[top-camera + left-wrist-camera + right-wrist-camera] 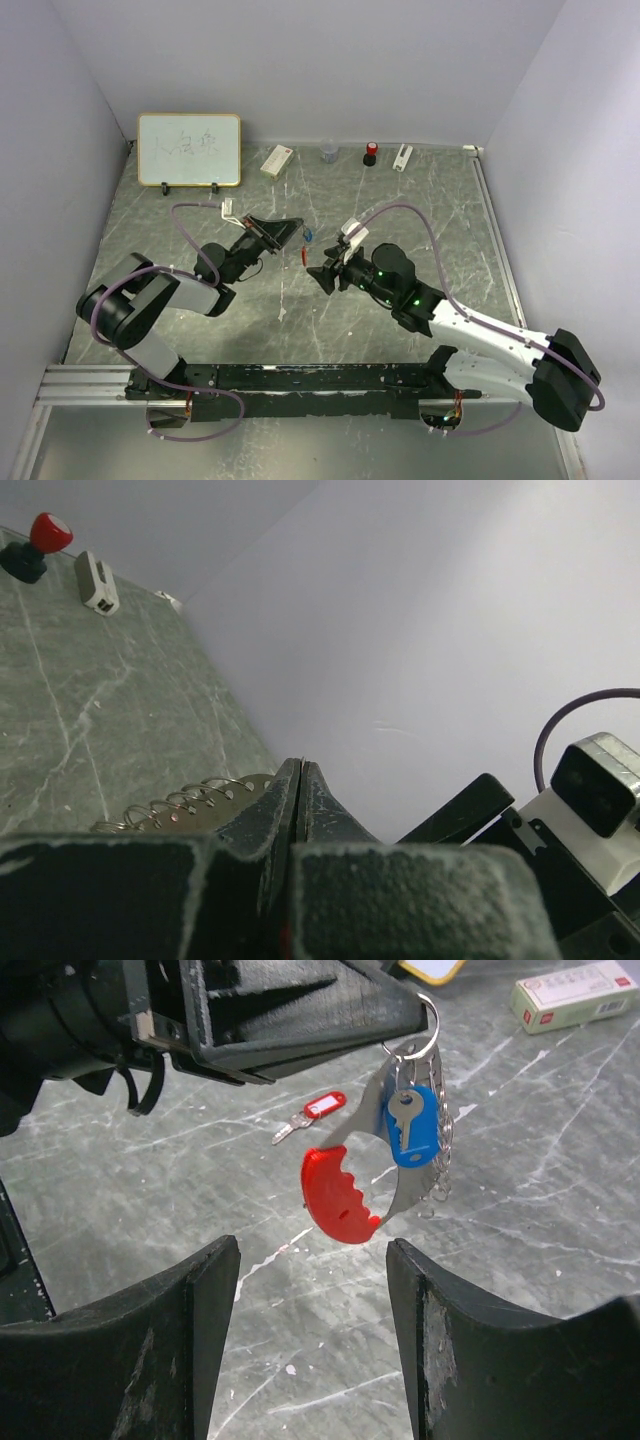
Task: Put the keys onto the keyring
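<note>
My left gripper (296,226) is shut on the keyring (427,1022) and holds it above the table. A blue-headed key (410,1126) hangs on the ring beside a thin chain. The red fob (338,1200) dangles lowest, on a curved metal blade. The red-headed key (312,1111) lies flat on the table beyond the fob, apart from both grippers. My right gripper (312,1265) is open, just short of the fob and a little lower, with nothing between its fingers. In the left wrist view the jaws are pressed together on a thin metal edge, with wire loops (185,802) showing at their left.
Along the back wall stand a small whiteboard (189,149), a white box (276,160), a small grey cup (329,153), a red-capped black item (371,152) and a white block (402,157). White walls close in the marbled table (420,210).
</note>
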You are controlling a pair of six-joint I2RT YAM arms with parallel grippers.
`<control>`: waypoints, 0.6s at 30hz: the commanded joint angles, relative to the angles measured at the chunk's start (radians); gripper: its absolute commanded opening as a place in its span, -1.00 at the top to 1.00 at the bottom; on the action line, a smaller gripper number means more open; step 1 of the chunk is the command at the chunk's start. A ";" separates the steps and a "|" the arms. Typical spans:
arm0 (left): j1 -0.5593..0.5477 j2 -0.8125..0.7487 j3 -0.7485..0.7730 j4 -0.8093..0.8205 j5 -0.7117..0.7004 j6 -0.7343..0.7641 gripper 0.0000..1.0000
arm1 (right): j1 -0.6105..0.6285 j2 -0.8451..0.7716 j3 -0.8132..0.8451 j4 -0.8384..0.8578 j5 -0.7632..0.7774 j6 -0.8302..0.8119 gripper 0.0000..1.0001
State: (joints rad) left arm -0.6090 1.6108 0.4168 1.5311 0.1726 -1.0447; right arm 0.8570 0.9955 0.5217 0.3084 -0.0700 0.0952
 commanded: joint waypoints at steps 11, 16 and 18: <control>0.006 -0.046 0.049 -0.220 -0.158 0.073 0.87 | -0.003 -0.162 -0.029 0.018 0.249 0.044 -0.27; 0.006 -0.109 0.124 -0.523 -0.202 0.173 0.87 | -0.003 -0.228 -0.038 -0.032 0.286 0.027 -0.28; 0.006 -0.099 0.141 -0.556 -0.211 0.195 0.87 | -0.004 -0.251 -0.042 -0.041 0.293 0.022 -0.28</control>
State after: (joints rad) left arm -0.6090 1.5372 0.4900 1.1393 0.0139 -0.9348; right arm 0.8570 0.7841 0.4984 0.3061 0.1715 0.1329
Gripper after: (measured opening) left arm 0.067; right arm 0.637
